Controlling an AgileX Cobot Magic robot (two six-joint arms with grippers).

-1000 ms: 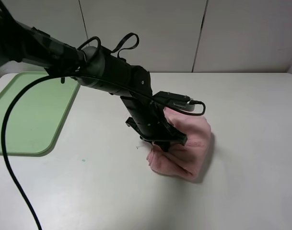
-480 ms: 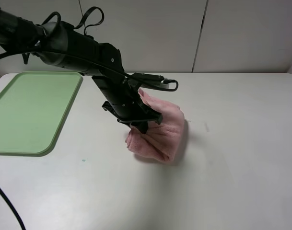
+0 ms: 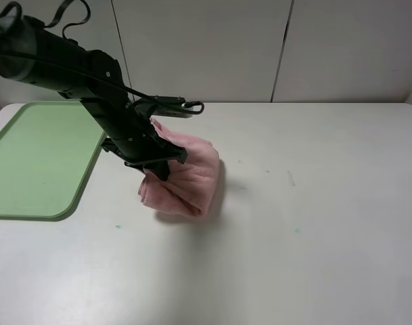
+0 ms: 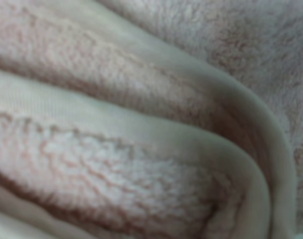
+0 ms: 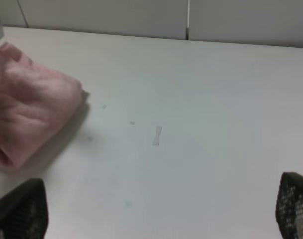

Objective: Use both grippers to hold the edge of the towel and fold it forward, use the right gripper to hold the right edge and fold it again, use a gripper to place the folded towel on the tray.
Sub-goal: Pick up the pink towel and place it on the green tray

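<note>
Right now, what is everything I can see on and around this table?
towel: one, pink, folded into a bundle, hanging from the left gripper just right of the tray, its lower end at the table.
tray: one, light green, flat on the table's left side, nothing on it.
table: one, white, with a few small specks.
wall panels: pale grey, behind the table.
left gripper: one, black, shut on the towel.
right gripper: one, black, open, above bare table, holding nothing.
</note>
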